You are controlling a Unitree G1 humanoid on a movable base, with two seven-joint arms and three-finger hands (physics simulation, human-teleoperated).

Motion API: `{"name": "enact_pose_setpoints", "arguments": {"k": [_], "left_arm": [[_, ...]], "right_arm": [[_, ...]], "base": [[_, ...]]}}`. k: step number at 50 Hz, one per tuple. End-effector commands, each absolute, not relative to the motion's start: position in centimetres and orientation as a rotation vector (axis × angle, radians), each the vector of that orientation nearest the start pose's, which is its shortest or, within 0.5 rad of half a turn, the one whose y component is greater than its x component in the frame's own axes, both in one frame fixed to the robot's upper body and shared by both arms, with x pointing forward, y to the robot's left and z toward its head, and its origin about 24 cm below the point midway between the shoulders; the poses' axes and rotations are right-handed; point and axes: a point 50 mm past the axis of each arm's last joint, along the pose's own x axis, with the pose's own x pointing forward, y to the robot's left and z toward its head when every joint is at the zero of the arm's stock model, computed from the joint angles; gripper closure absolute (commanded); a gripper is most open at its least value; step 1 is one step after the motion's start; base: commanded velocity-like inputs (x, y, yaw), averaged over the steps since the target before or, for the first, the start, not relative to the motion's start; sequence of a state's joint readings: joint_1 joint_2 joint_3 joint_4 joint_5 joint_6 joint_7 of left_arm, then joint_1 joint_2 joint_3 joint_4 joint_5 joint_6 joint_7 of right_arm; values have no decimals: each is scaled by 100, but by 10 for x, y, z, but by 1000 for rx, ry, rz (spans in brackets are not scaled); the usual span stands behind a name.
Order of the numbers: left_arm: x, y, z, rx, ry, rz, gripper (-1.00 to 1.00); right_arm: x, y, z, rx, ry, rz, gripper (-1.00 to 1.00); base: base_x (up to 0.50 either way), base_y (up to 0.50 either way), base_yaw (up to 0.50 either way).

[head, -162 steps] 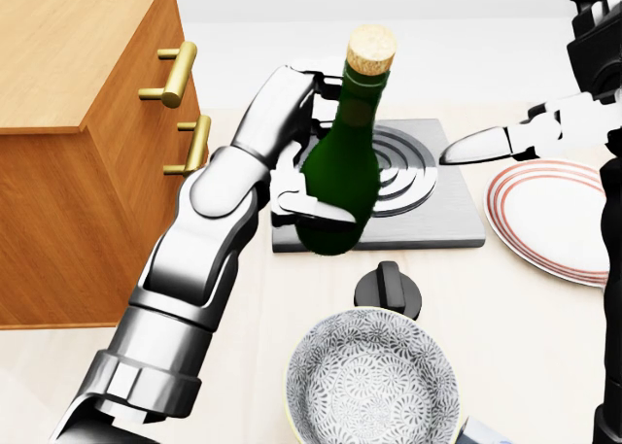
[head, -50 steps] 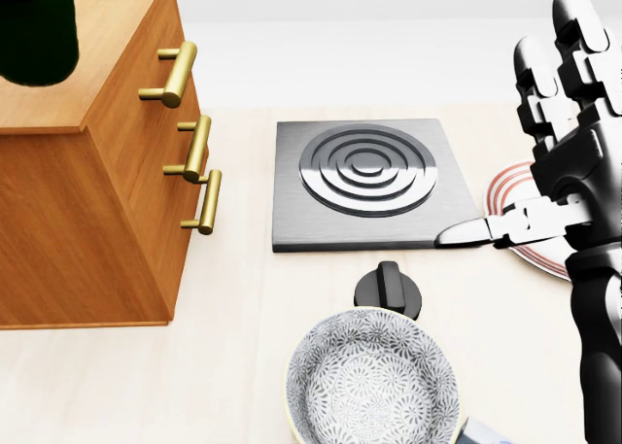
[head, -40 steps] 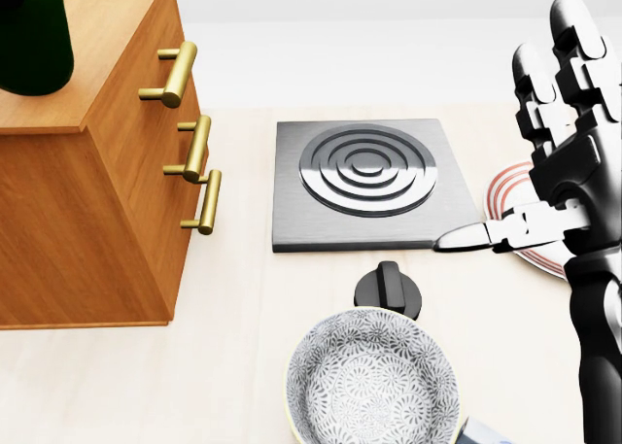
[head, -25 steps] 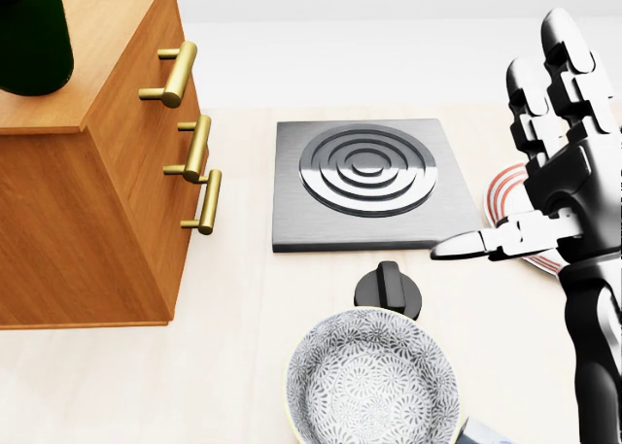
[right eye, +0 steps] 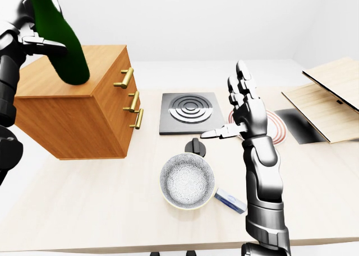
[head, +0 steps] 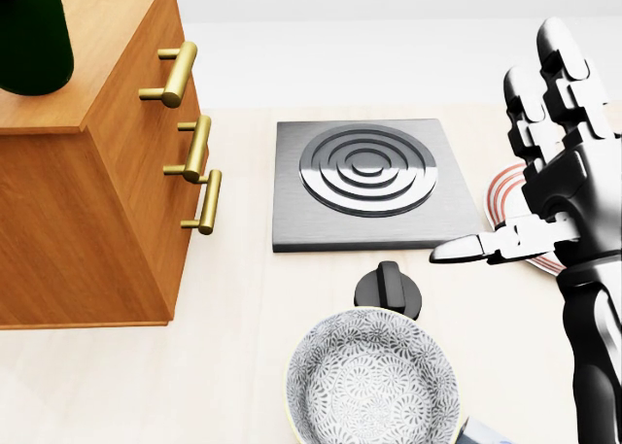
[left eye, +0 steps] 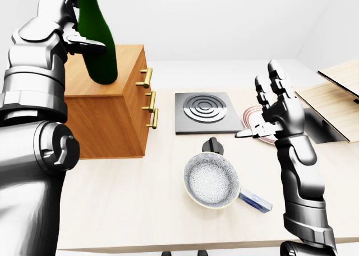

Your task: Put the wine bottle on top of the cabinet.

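On the cabinet [left eye: 106, 85] top, at ten o'clock in the left-eye view, the bottle [left eye: 96, 37] stands upright near the middle, the left hand [left eye: 70, 29] clenched round it. Seconds ago it hung over the hob [left eye: 204, 112]. Right hand [left eye: 275, 113] hovers with fingers spread above the plate [right eye: 275, 127], slightly lower than before; bare tabletop [left eye: 129, 200] lies at seven o'clock.

Left hand [left eye: 70, 29] raised, fingers closed; right hand [left eye: 276, 107] raised, splayed.
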State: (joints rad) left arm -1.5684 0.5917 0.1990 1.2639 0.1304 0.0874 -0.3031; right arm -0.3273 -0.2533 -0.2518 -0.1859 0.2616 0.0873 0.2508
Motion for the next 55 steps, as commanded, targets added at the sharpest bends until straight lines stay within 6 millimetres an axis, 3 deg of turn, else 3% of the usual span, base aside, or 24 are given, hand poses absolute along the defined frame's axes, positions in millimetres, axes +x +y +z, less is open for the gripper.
{"name": "enact_pose_setpoints", "arguments": {"k": [1,20,55], "left_arm": [[408,284,237,286,60,118,100],[389,325,232,194,48,236,100],[388,327,226,214,75,236,100]], "right_arm": [[289,-210,180,-28,-460,141,-100],[291,-207,183,-31,-468,148,-100],[292,-207,180,-29,-454,148,-100]], "base": [[0,0,0],[0,0,0],[0,0,0]]}}
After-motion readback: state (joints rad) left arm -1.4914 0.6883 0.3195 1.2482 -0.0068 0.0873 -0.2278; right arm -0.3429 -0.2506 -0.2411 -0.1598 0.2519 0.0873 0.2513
